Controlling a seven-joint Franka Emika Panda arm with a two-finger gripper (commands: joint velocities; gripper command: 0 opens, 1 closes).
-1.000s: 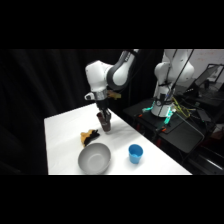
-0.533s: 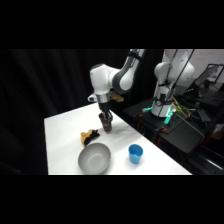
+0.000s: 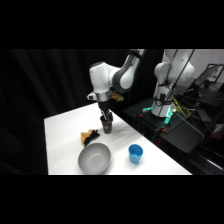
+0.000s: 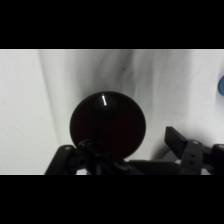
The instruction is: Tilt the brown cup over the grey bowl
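Brown cup (image 3: 107,125) upright, near the bench's (image 3: 65,130) far side, beyond the grey bowl (image 3: 94,158). Tool (image 3: 106,120) down at the cup; open. Probably positioned for carrying the cup bowlward.

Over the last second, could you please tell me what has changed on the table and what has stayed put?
The pincer has opened while hardly shifting; the pincer stays down at the brown cup, which still looks upright on the table. The cup is not gripped. The grey bowl, the blue cup and the small yellow-black object have not moved.
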